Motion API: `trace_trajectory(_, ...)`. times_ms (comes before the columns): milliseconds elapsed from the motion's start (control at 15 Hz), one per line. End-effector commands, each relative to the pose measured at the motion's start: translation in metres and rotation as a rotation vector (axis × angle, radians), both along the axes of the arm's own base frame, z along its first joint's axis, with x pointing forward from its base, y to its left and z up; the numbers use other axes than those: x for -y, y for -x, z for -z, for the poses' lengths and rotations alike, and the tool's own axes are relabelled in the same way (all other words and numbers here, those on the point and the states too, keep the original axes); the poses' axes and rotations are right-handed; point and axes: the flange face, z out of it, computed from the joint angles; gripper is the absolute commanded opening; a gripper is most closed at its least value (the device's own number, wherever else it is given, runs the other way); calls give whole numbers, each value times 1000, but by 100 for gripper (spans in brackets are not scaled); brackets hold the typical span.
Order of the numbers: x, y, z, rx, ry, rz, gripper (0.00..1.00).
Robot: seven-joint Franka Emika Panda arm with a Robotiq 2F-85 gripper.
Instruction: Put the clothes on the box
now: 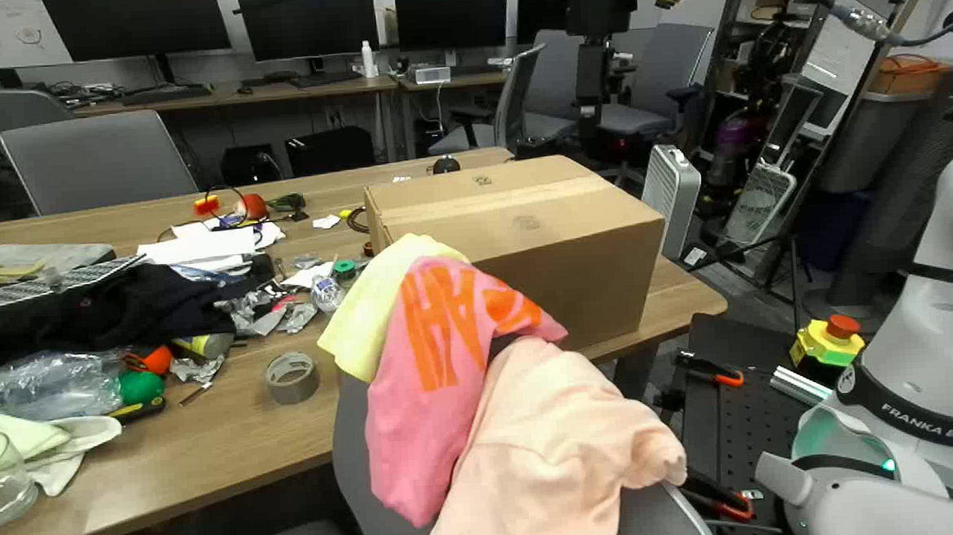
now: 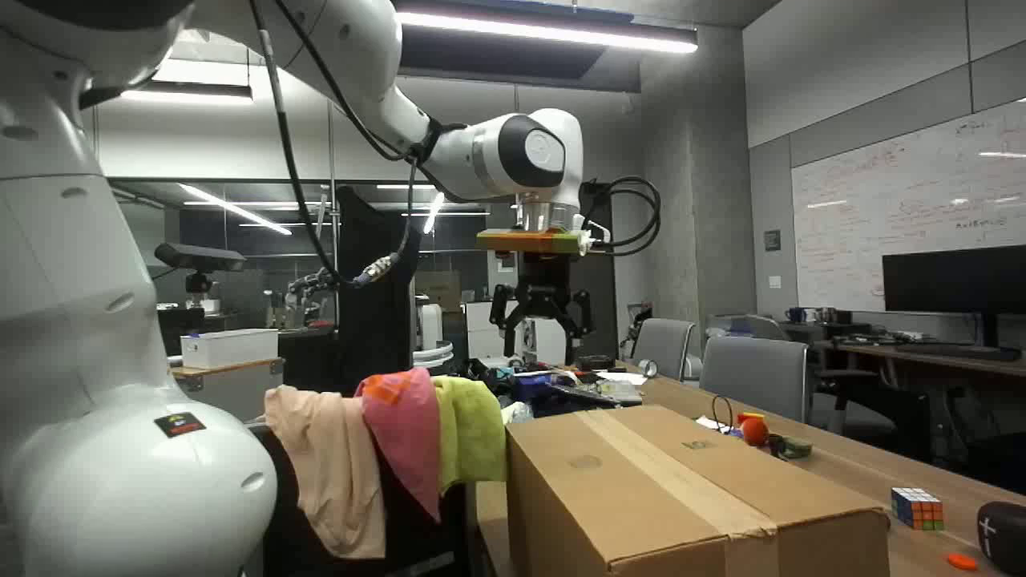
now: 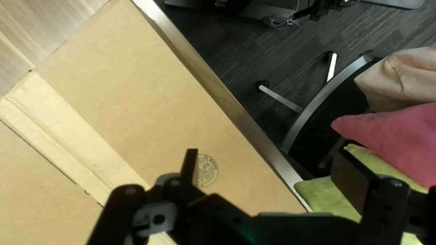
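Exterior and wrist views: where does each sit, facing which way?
An exterior view: close to the box, facing over it toward the gripper; arm at frame left.
An exterior view: near the clothes, facing over them to box and monitors; arm at frame right, gripper up top.
Wrist view: above the box, facing down; fingers at frame bottom.
Both exterior views share box, clothes, arm, gripper.

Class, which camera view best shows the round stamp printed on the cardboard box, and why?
The wrist view: the stamp appears large there, with lettering visible, although a gripper finger covers part. In both exterior views it is only a faint mark on the box, its lettering unreadable.
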Motion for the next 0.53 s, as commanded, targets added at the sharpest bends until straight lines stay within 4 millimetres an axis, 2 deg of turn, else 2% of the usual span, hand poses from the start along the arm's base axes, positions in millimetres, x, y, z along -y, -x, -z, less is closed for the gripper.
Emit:
trace_trajectory(0, 0, 0, -2, 2, 0, 0, 100)
trace_trajectory(200, -1, -1, 0, 4, 4, -1, 100)
trace_trajectory(467, -29, 8, 6, -49, -36, -109, 100)
